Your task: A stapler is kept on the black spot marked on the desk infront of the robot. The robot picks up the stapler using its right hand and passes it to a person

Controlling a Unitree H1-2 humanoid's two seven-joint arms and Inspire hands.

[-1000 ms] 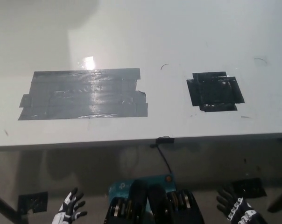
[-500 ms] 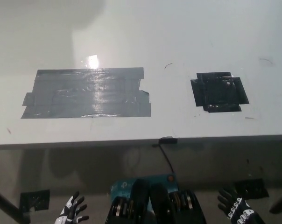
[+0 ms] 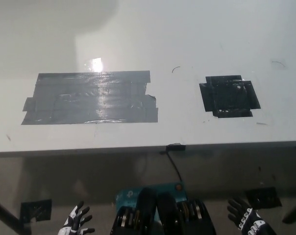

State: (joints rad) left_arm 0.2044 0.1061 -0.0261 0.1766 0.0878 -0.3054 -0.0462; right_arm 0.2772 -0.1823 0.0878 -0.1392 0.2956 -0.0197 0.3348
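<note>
Little has moved: the right hand sits slightly lower. Right robot hand (image 3: 247, 220) and left robot hand (image 3: 77, 223) hang below the surface (image 3: 187, 39), fingers spread, empty. No stapler visible on the black spot (image 3: 230, 96). Pick-up not begun; next needs a stapler placed.

Bare desk (image 3: 187, 44) around black spot (image 3: 230, 96)
</note>
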